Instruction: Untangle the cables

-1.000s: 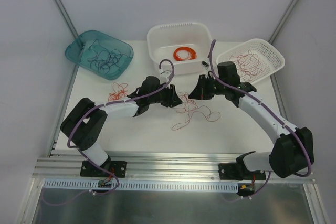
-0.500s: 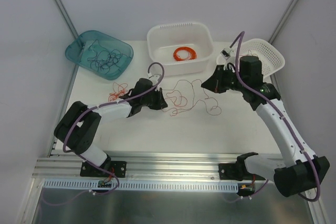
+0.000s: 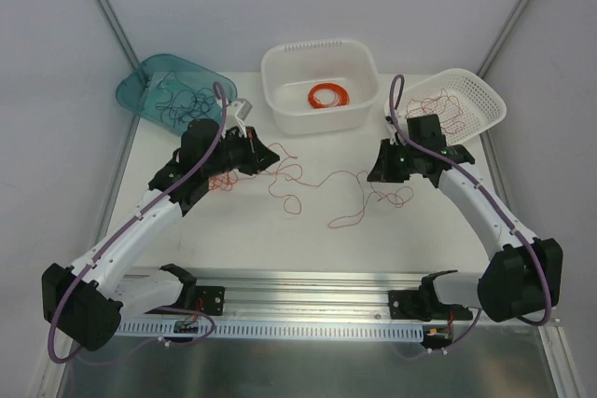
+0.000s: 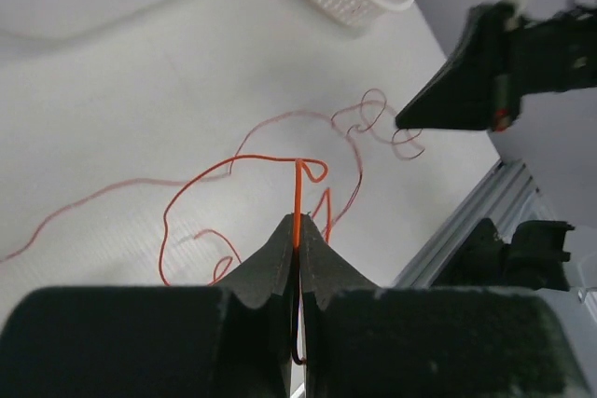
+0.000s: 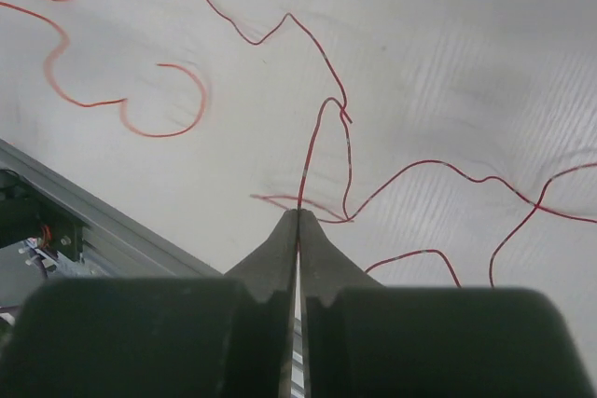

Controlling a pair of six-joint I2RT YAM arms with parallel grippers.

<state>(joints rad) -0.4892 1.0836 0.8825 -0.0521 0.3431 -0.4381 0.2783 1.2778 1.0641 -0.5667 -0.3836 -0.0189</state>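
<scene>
The cables (image 3: 317, 180) lie stretched out as thin red and orange-red strands on the white table, between my two grippers. My left gripper (image 3: 270, 157) is shut on an orange-red strand (image 4: 297, 195) that rises straight out of its fingertips and loops away across the table. My right gripper (image 3: 374, 174) is shut on a dark red strand (image 5: 312, 152) that runs from its tips toward a small kink. More red loops (image 5: 140, 123) lie loose on the table. In the left wrist view the right gripper (image 4: 438, 111) shows at the upper right.
A teal bin (image 3: 140, 81) at the back left holds black wires. A white tub (image 3: 280, 67) at the back middle holds a bright orange ring coil (image 3: 327, 96). A white mesh basket (image 3: 485, 109) at the back right holds red wires. The metal rail (image 3: 308, 291) runs along the near edge.
The left gripper closed on a strand and swung left and back. The right arm pulled right, then came down. The tangle has been drawn out into long loose strands.
</scene>
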